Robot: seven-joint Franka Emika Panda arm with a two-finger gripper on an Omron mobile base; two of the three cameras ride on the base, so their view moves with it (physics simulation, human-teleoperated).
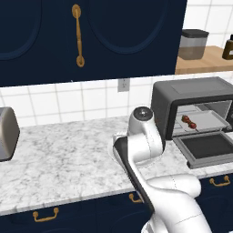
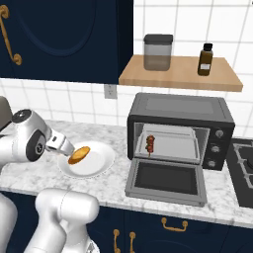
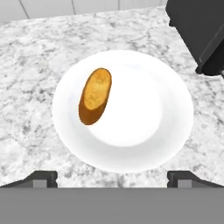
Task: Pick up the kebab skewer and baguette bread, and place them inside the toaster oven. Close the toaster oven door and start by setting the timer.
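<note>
White arm (image 1: 150,182) is filling the lower right of the left base view, rising off the base and blocking most of the plate behind it. Oven (image 1: 195,107) is sitting on the desk (image 1: 59,154) at right, door (image 1: 207,149) lying flat open toward us. Skewer (image 1: 189,121) is already lying on the tray inside. Silver toaster (image 1: 7,133) is sitting at the far left edge, well apart.

Right base view: arm wrist is reaching over the plate (image 2: 96,160), which is sitting on the desk just left of the open door. Bread (image 2: 79,154) is lying on the plate's left part, right at the wrist's end. Skewer is showing on the oven rack at the left. Control knobs (image 2: 216,147) are stacked at the oven's right edge. Jar (image 2: 158,52) and bottle (image 2: 205,59) are standing on the shelf above.

Hand view: hand (image 3: 116,179) is hovering above the plate, fingers spread wide, gripping nothing. Bread is lying left of plate centre, long axis nearly up-down in this view and tilted a bit, so it's off the hand's midline.

Judgement: skewer step looks done, bread pick is in hand. For a clean grab, shifting toward the bread to centre it between the fingers, closing across the short width rather than along its length, and descending straight so the fingertips don't hit the plate. Staying clear of the open door's corner is worth minding.
</note>
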